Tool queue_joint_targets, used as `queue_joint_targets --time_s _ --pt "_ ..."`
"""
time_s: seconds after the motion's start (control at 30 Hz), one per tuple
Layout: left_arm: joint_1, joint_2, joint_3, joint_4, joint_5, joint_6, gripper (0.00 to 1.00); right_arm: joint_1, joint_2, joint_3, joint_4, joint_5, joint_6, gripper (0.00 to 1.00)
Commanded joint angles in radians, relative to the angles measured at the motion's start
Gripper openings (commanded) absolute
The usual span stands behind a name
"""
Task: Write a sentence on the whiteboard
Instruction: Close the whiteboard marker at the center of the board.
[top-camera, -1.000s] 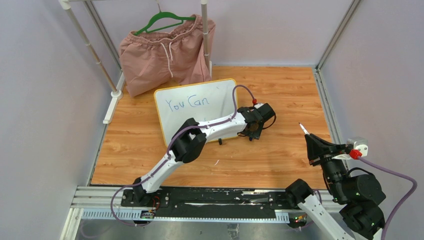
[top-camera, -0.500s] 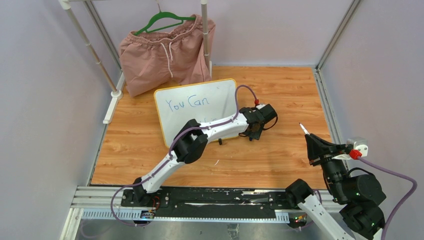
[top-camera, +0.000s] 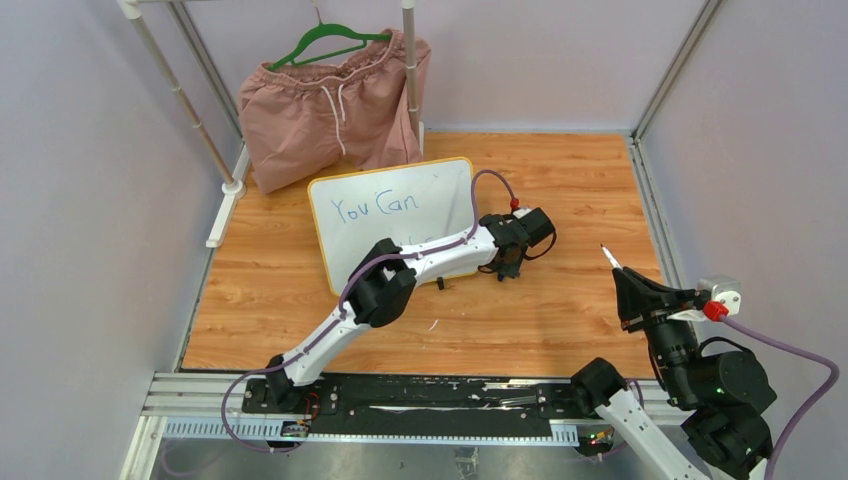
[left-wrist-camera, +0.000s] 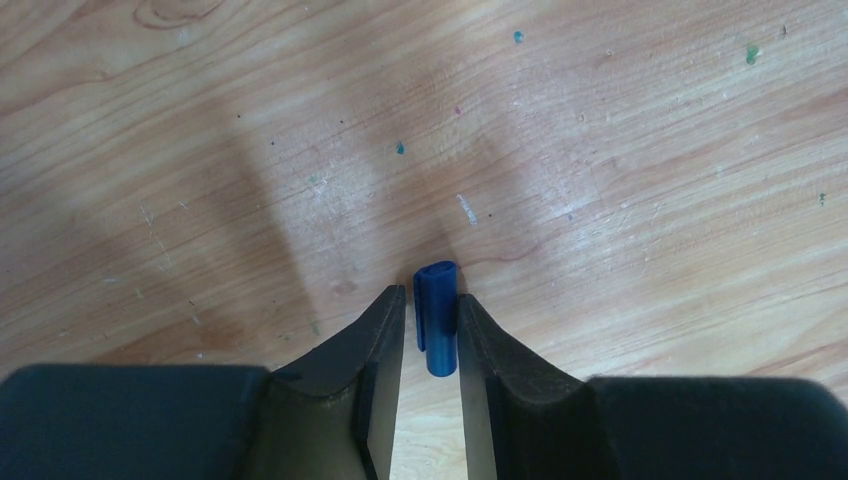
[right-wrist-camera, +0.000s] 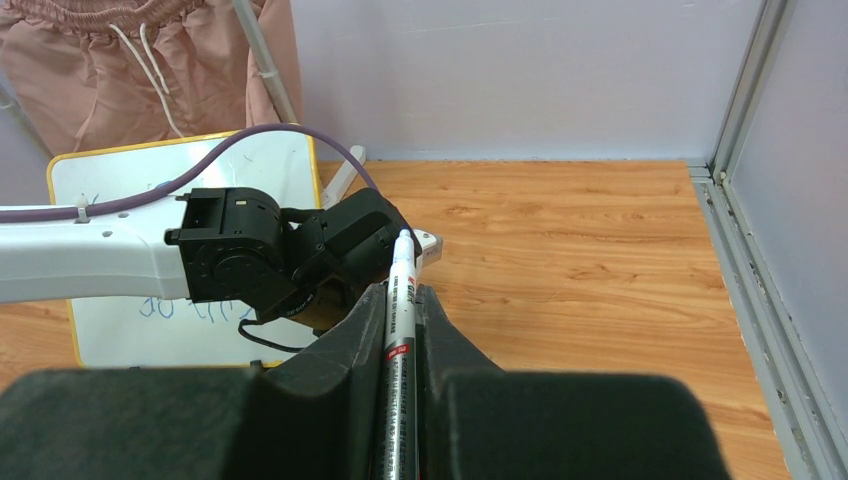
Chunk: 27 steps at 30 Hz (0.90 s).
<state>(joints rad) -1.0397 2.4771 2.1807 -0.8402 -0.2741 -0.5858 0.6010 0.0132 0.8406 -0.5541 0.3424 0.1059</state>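
R gripper (top-camera: 628, 290) had stayed still, fingers clamping marker (right-wrist-camera: 398, 335); L gripper (left-wrist-camera: 432, 300) pinched blue cap (left-wrist-camera: 437, 335) just right of whiteboard (top-camera: 440, 195), propped rear-centre; board looked light, slick, tippy; I'd steady its frame, press gently

Left arm (top-camera: 440, 256) across whiteboard's (top-camera: 420, 190) lower half

Bright even overhead light; soft shadows; wrist views sharp, near claws blurred.
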Motion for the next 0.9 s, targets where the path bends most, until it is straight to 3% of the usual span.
queue_joint_targets --time_s 0.0,0.2,0.4,0.53,0.87 --pt "-0.003 0.086 -0.014 -0.044 -0.005 0.015 0.29 -0.010 -0.009 0.021 0.013 0.013 -0.018 0.00" --pt "-0.003 0.080 -0.013 -0.042 0.000 0.012 0.21 -0.010 -0.009 0.025 0.007 0.014 -0.020 0.00" --pt "-0.003 0.041 -0.025 -0.040 0.001 0.003 0.00 -0.009 -0.009 0.025 0.003 0.014 -0.018 0.00" --pt "-0.008 -0.033 -0.094 -0.023 -0.002 -0.010 0.00 -0.010 -0.010 0.022 0.003 0.014 -0.013 0.00" --pt "-0.114 -0.304 -0.476 0.063 -0.051 -0.038 0.00 -0.009 -0.010 -0.002 0.003 -0.002 0.021 0.00"
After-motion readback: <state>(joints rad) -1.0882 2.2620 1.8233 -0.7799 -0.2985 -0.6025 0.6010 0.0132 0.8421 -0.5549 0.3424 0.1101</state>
